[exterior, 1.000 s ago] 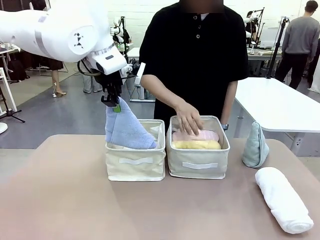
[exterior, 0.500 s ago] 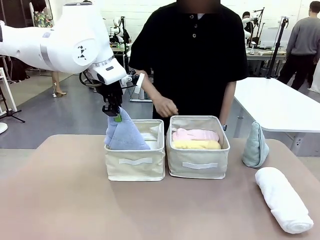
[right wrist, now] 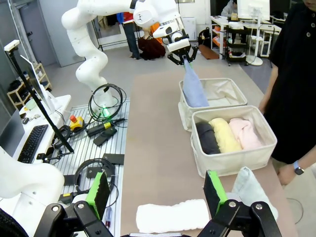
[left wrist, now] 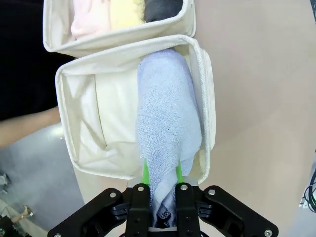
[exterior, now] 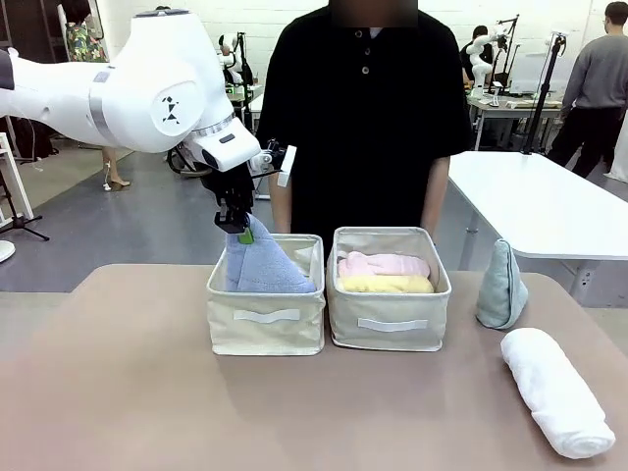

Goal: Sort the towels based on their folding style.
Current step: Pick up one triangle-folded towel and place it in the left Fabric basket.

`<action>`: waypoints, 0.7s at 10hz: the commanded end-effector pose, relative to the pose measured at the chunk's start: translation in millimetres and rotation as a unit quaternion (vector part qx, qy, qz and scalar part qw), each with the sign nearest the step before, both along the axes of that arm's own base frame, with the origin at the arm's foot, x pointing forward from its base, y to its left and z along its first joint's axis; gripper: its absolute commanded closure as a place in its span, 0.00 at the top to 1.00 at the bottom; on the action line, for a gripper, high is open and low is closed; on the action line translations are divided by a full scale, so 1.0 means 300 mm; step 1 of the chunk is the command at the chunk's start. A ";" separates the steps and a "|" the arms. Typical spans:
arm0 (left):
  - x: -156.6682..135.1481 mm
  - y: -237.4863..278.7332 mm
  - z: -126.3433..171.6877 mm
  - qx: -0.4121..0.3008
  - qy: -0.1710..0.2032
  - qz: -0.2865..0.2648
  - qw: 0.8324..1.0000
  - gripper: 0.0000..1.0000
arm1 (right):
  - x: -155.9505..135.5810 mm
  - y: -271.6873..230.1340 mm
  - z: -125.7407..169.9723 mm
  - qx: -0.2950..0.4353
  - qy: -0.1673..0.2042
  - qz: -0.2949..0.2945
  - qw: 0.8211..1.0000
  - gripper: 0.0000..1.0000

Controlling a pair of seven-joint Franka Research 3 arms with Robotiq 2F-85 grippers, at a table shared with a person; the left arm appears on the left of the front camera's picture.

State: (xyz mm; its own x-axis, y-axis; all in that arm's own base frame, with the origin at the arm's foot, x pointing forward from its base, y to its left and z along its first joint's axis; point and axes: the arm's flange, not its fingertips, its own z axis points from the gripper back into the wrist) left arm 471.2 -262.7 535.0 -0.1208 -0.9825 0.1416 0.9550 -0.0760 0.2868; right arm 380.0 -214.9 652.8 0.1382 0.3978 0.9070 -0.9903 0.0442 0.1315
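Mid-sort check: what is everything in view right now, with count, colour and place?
table: one, tan, foreground.
bins: two, cream, left bin and right bin side by side mid-table.
blue towel: one, lavender-blue cone, base in the left bin, tip pinched.
pink towel, yellow towel, dark grey towel: one each, rolled, in the right bin.
teal towel: one, pale cone, upright, right of the bins.
white towel: one, rolled, table's front right.
person: one, black shirt, behind the bins.
left pincer: shut on blue towel.
right pincer: open, above the table.
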 end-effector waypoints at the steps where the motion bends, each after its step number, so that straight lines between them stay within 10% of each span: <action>1: -0.019 0.009 -0.015 -0.008 -0.005 0.021 1.000 0.16 | -0.012 0.006 -0.009 -0.010 0.007 -0.003 1.000 1.00; 7: -0.031 0.112 -0.284 0.003 0.067 0.078 0.995 0.16 | -0.012 0.006 -0.009 -0.010 0.007 -0.003 1.000 1.00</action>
State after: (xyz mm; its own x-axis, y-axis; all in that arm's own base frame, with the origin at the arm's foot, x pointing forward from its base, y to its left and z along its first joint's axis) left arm 464.1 -229.6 454.0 0.0300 -0.9937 0.1084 0.9870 0.0466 0.1535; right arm 380.0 -214.9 652.8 0.1383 0.3978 0.9070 -0.9903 0.0443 0.1316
